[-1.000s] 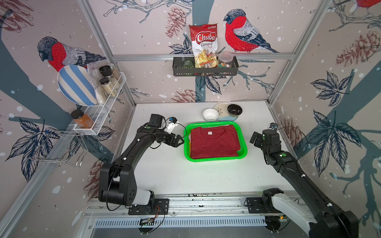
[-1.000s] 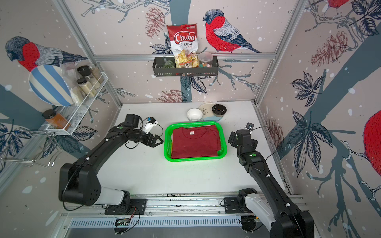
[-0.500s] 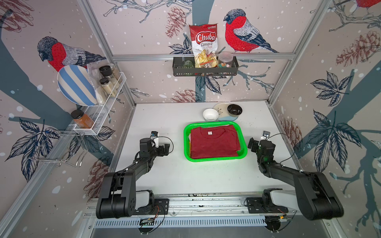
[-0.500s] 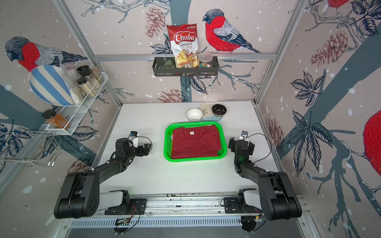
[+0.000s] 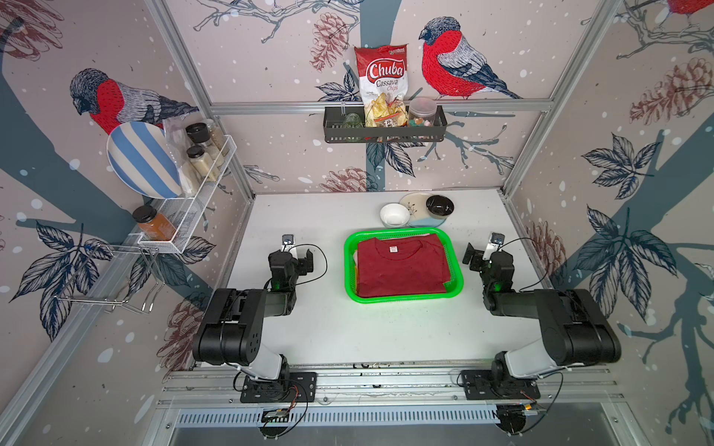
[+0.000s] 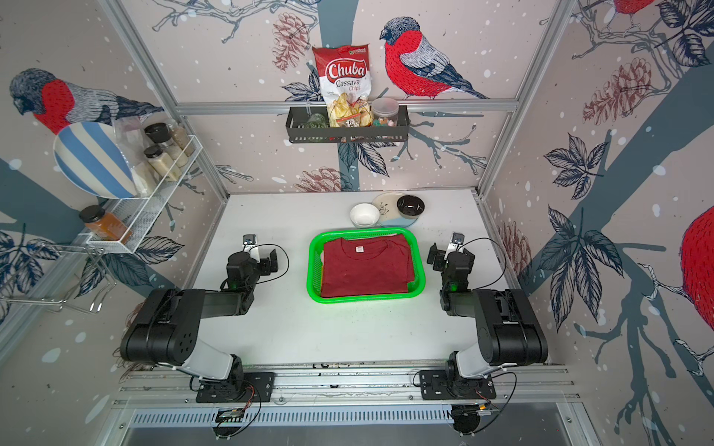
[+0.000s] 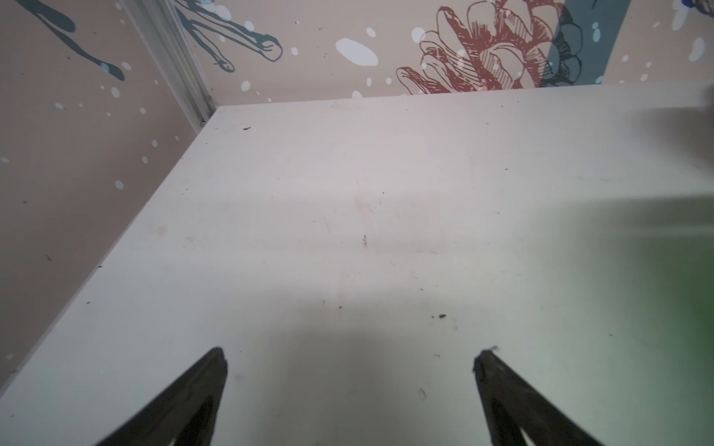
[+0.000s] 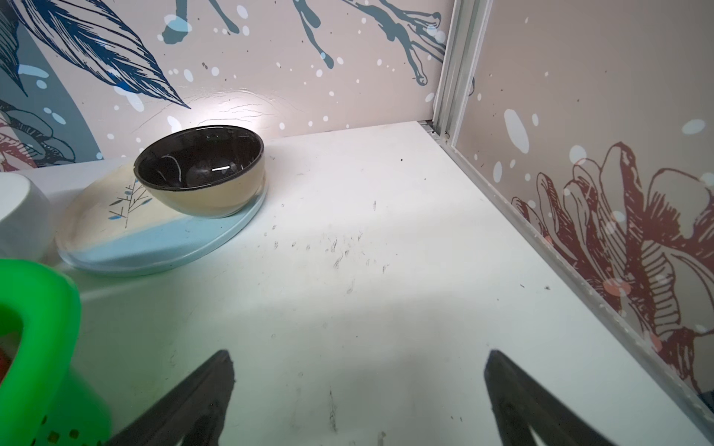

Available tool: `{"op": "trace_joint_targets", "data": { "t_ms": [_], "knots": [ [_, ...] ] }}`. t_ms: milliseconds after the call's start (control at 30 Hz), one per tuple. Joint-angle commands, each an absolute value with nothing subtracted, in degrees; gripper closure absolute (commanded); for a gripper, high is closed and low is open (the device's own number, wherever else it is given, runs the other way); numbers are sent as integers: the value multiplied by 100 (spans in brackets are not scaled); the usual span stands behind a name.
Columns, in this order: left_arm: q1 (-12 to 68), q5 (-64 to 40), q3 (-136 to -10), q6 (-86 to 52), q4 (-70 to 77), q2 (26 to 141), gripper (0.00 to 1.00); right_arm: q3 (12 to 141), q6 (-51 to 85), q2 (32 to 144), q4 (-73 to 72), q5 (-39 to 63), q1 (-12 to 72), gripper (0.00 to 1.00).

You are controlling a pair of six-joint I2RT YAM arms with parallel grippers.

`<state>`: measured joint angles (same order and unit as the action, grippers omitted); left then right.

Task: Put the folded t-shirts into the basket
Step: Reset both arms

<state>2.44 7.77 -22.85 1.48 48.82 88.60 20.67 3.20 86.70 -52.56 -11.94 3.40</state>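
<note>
left pincer and right pincer both spread wide, empty, low over the counter, flanking the green basket mid-counter; dark red folded t-shirt lies topmost inside; white bowl beyond, near the far edge.

Left arm pulled back from stretched pose, folded low over table. Left gripper moved away from left rim of green basket, now well apart from it. Right arm also folded down from raised pose; right gripper lowered near table, set beside right side of basket, not touching.
</note>
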Motion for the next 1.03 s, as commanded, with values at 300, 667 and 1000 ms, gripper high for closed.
{"op": "trace_joint_targets", "data": {
  "t_ms": [300, 667, 1000],
  "knots": [
    [214, 1074, -2275, 45, 5012, 8857, 1, 2109, 413, 8640, -5020, -1138, 319, 0],
    [356, 1339, -2293, 139, 5004, 8885, 1, 2106, 413, 8640, -5019, -1137, 318, 0],
    [356, 1358, -2259, 121, 5058, 8859, 1, 2103, 413, 8637, -5019, -1138, 314, 0]
  ]
}}
